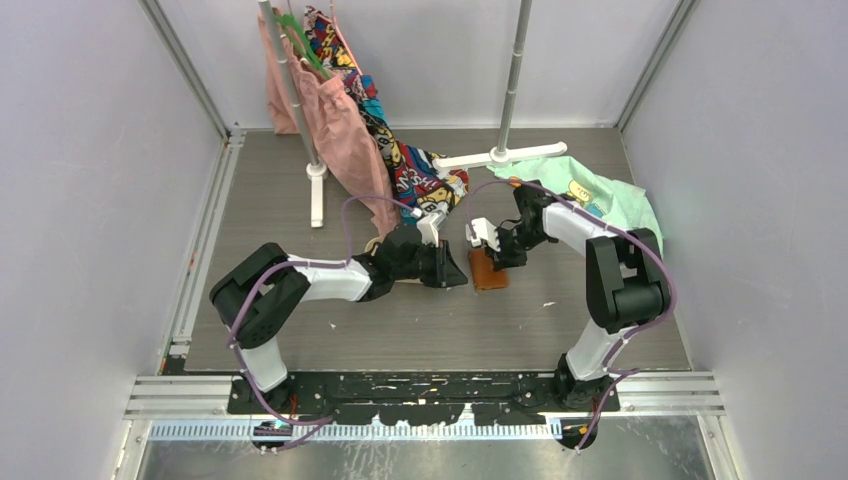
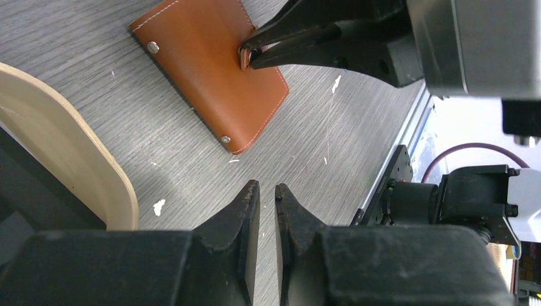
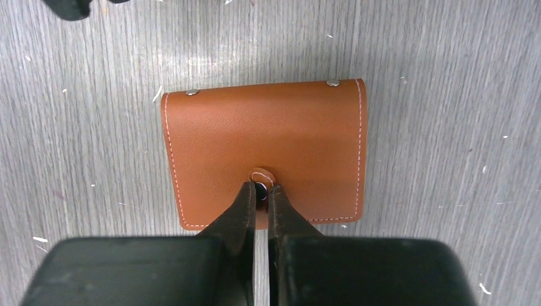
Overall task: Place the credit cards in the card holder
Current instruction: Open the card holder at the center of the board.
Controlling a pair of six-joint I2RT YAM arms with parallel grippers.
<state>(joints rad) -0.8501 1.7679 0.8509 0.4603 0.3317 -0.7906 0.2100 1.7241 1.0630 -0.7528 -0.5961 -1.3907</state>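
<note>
The card holder, a tan-brown leather wallet, lies folded shut and flat on the grey table; it also shows in the top view and the left wrist view. My right gripper is shut on its snap tab at the near edge, also seen in the top view and the left wrist view. My left gripper is shut and empty, hovering just left of the holder. No credit cards are in view.
An oval wooden tray lies under my left arm. White rack poles stand behind, with pink cloth and patterned cloth hanging. A green cloth lies at the back right.
</note>
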